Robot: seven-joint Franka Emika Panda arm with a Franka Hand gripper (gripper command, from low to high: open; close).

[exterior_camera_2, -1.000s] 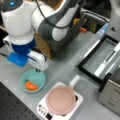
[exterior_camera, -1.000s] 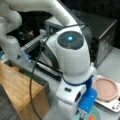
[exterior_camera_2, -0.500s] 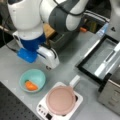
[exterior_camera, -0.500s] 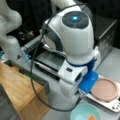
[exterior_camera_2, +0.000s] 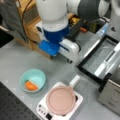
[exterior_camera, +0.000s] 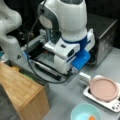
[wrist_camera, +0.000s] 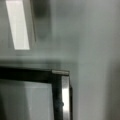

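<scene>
My gripper (exterior_camera_2: 69, 60) hangs low over grey table (exterior_camera_2: 15, 62), tips hidden under wrist body; spread or pressed together — can't tell. Holds nothing I can see.

Nearest: black-rimmed tray (exterior_camera_2: 100, 60), just beside gripper; its corner (wrist_camera: 60, 75) shows in wrist view.

Below gripper in a front view: pink pan (exterior_camera_2: 60, 100) w/ white handle, sitting on white hotplate (exterior_camera_2: 42, 110). Also seen (exterior_camera: 103, 88).

Teal bowl (exterior_camera_2: 37, 76) near pan, orange carrot (exterior_camera_2: 31, 85) inside.

Wooden box (exterior_camera: 22, 95) well apart from gripper.
</scene>
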